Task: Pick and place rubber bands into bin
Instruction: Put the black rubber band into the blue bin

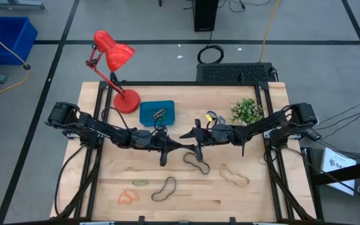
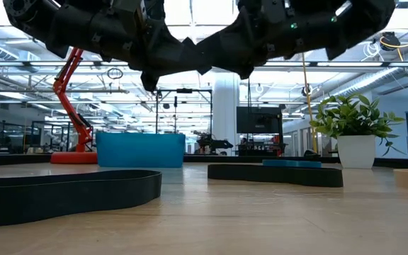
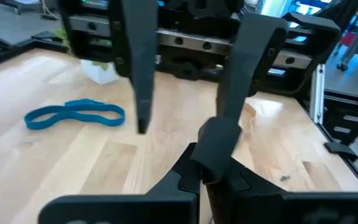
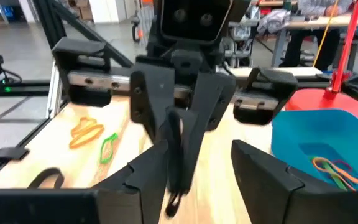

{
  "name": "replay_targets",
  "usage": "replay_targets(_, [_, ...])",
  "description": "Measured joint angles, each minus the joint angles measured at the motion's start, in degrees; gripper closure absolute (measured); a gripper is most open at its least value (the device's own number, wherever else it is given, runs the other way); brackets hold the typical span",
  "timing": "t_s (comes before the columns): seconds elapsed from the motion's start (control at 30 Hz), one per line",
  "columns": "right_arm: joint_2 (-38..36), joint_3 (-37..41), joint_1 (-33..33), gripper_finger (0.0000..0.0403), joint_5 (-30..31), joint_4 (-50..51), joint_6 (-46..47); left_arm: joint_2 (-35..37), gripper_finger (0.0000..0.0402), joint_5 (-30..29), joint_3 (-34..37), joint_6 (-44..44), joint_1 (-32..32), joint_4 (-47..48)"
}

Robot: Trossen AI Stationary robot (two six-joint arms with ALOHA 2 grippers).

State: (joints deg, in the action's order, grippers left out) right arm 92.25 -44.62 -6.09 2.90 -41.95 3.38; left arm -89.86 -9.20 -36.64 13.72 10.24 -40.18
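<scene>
High view shows both arms meeting over the middle of the desk (image 1: 255, 200), just in front of the teal bin (image 1: 147, 107). My left hand (image 4: 176, 158) has its fingers pressed together; something thin and dark hangs below the tips, but I cannot tell whether it is a band. My right hand (image 1: 188, 135) faces it with fingers partly open, the left fingertips pointing into that gap. The bin sits beside the red lamp (image 1: 112, 55) and holds a few bands, orange and green among them (image 4: 331, 169).

Still lying on the wood are:
- a black rubber band (image 1: 196, 162) just under the hands
- a tan band (image 1: 235, 177) towards the right
- another black band (image 1: 164, 189) near the front edge
- a green band (image 1: 139, 183)
- an orange band (image 1: 127, 197)
- a blue band (image 3: 74, 114) close to the potted plant (image 1: 247, 110)
</scene>
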Motion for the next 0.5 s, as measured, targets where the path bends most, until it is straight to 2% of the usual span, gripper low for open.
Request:
replay_targets(0.27, [-8.0,0.0,0.0,0.0233,0.0,18.1,0.0,2.0,0.0387,-2.2,0.0,-0.2,-0.5,3.6])
replay_targets(0.5, [-11.1,0.0,0.0,0.0233,0.1,30.5,0.4,11.7,0.0389,-9.1,0.0,1.8,-5.0,22.6])
